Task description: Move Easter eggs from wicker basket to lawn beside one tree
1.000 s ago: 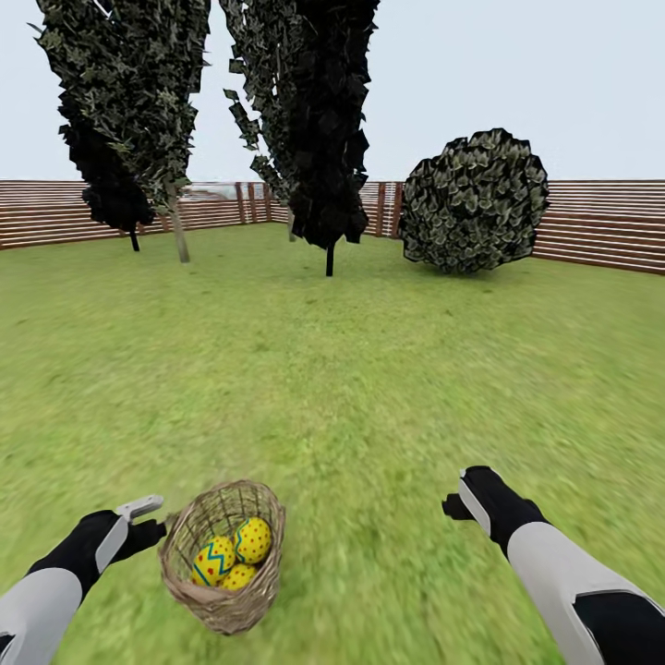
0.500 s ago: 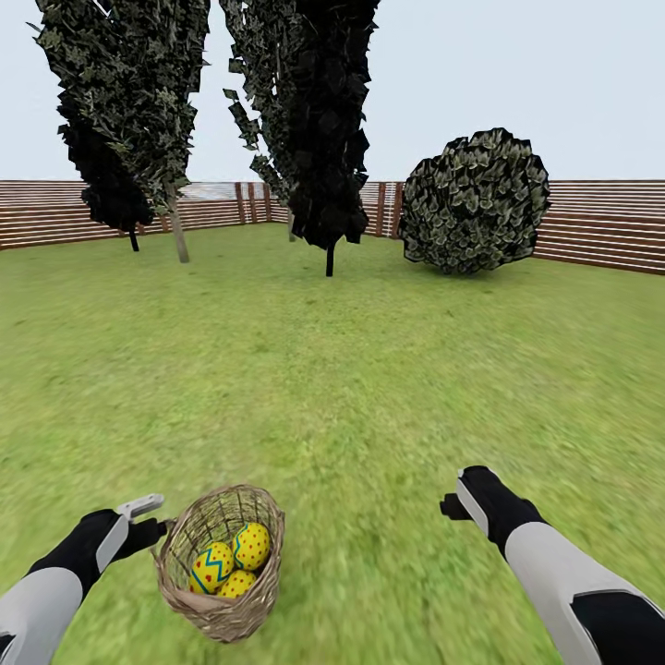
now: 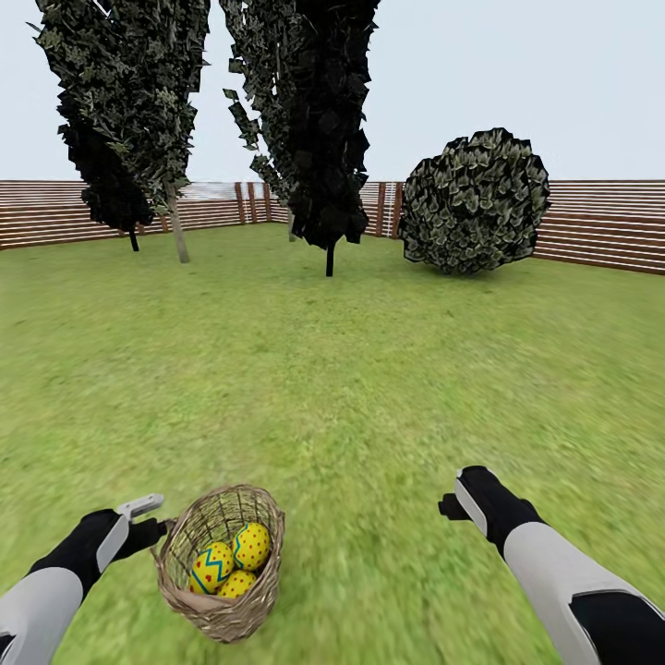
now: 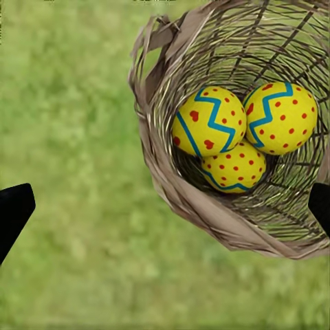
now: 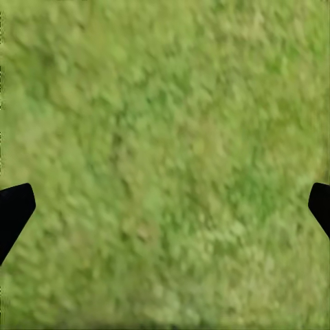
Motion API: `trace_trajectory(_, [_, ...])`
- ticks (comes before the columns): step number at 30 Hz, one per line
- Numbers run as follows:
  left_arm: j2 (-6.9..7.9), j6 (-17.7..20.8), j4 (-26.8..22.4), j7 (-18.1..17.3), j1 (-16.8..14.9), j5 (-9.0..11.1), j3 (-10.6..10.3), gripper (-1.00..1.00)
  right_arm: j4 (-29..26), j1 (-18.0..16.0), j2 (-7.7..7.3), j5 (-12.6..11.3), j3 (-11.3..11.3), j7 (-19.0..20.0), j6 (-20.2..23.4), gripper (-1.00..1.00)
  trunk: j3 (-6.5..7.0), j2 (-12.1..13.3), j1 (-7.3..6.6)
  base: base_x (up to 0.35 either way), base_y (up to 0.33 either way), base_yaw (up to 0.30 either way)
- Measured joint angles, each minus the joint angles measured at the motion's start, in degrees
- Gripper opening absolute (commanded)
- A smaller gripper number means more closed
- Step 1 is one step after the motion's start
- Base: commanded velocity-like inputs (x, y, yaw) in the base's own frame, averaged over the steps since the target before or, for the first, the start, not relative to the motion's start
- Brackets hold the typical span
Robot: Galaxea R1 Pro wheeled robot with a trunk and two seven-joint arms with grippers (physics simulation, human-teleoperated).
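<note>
Basket: wicker basket (image 3: pixel 220 563) stands on the lawn (image 3: pixel 369 369), beside the left gripper (image 3: pixel 152 528).
Left wrist: three Easter eggs (image 4: pixel 234 134) touching inside; fingers wide apart.
Right gripper (image 3: pixel 450 506): spread wide over bare grass.

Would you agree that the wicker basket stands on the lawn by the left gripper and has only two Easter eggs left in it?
Not quite: the wicker basket holds three Easter eggs, not two, as the left wrist view shows plainly, two side by side and a third nestled against them. The rest holds: the basket stands on the lawn by the left gripper.
</note>
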Motion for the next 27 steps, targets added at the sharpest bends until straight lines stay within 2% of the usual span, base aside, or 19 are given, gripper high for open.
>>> trace_trajectory(20, [-0.05, 0.0, -0.1, -0.3, 0.0, 0.2, 0.3, 1.0, 0.0, 0.0, 1.14, 0.1, 0.1, -0.1, -0.1, 1.0, 0.0, 0.0, 0.0, -0.001, 0.0, 0.0])
trace_trajectory(27, [-0.12, -0.1, -0.1, -0.3, 0.0, 0.2, 0.3, 1.0, 0.0, 0.0, 1.16, 0.1, 0.1, -0.1, -0.1, 1.0, 0.0, 0.0, -0.01, 0.1, 0.0, 0.0])
